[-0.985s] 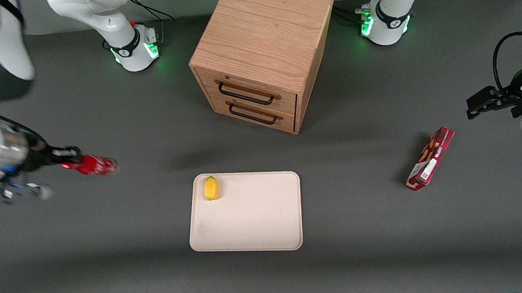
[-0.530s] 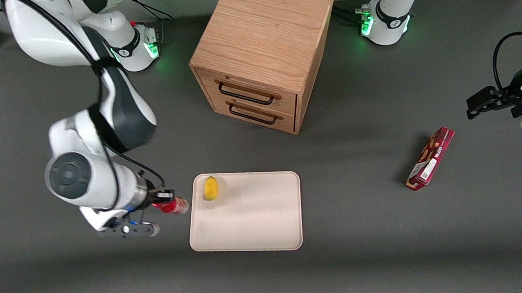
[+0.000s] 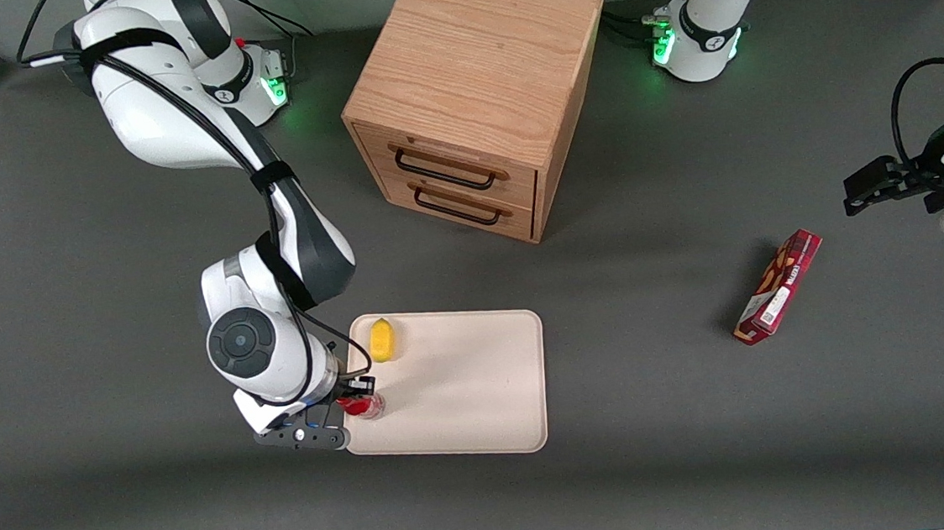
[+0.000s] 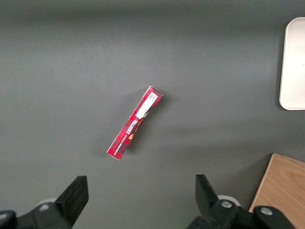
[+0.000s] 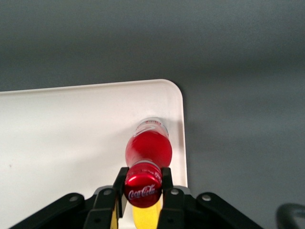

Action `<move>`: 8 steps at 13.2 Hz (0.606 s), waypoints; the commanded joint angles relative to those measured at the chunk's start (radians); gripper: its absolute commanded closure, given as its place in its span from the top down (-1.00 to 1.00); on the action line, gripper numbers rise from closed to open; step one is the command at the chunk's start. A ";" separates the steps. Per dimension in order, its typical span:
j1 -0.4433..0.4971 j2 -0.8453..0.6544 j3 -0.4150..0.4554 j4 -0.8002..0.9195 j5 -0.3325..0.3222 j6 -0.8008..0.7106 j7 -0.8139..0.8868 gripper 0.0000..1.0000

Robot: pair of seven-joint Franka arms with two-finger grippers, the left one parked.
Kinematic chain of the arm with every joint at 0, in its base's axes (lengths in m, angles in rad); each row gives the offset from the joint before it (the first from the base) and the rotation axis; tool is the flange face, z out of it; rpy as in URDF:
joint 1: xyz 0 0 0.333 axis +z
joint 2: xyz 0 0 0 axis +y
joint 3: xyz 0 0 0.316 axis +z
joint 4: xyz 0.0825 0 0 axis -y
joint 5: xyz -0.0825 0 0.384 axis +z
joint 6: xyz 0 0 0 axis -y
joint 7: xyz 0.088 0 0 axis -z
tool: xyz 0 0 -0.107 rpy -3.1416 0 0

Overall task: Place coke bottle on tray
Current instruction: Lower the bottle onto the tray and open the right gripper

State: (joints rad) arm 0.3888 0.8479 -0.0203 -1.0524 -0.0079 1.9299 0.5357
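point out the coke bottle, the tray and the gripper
coke bottle [image 5: 148,149], right wrist view, red body
tray [image 3: 464,383], front view, bare middle
gripper [image 5: 143,191], right wrist view, between fingertips at the neck, shut on the bottle above the tray

The gripper [image 5: 143,183] holds the coke bottle [image 5: 148,151] by its neck, one finger on each side just under the red cap. The bottle stands upright over the tray [image 5: 62,133], close to a rounded corner. Grey table [image 5: 238,71] surrounds the tray.
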 commanded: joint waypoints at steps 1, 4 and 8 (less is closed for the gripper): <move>0.016 0.028 -0.020 0.049 -0.009 0.023 0.033 -1.00; 0.016 0.028 -0.024 0.046 -0.027 0.029 0.061 0.89; 0.007 -0.103 -0.013 -0.094 -0.041 -0.018 0.052 1.00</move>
State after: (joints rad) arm 0.3887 0.8479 -0.0293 -1.0387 -0.0295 1.9483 0.5670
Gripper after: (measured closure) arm 0.198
